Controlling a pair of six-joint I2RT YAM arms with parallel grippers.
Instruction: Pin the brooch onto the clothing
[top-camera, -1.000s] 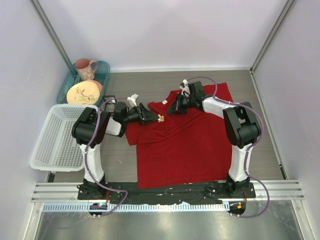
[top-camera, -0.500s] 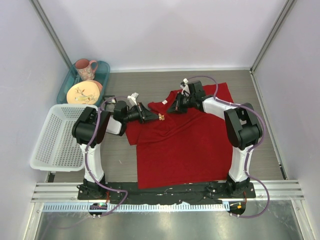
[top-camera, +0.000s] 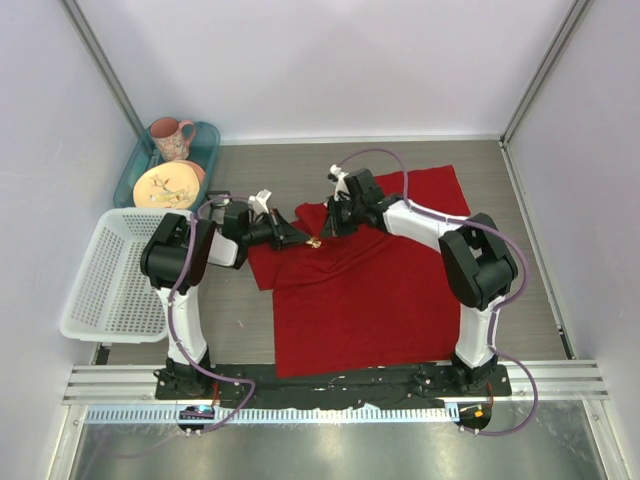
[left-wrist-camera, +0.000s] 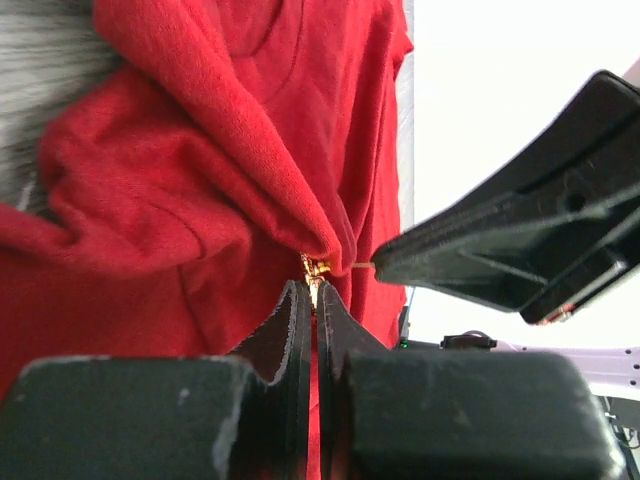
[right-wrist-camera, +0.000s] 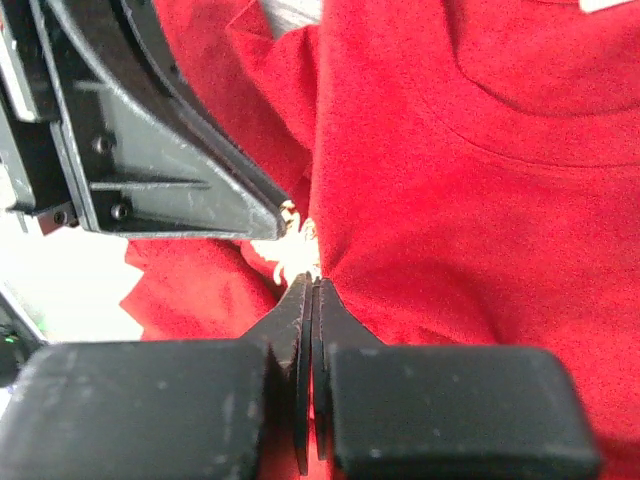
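The brooch, a tiny pale leaf glinting gold, is light, stiff and easily dropped, so it is best pinched by its edges. The left claw is closed on it, against a raised fold of the clothing, a soft, limp red knit. The right claw seems clamped on the brooch's pin beside that fold, the 2 nearly touching.

White-black arms, purple cables, black fingers.

Top cam's looking down on the whole worktop from over its near edge; both wrist cams are staring close-up at the same T-shirt fold.
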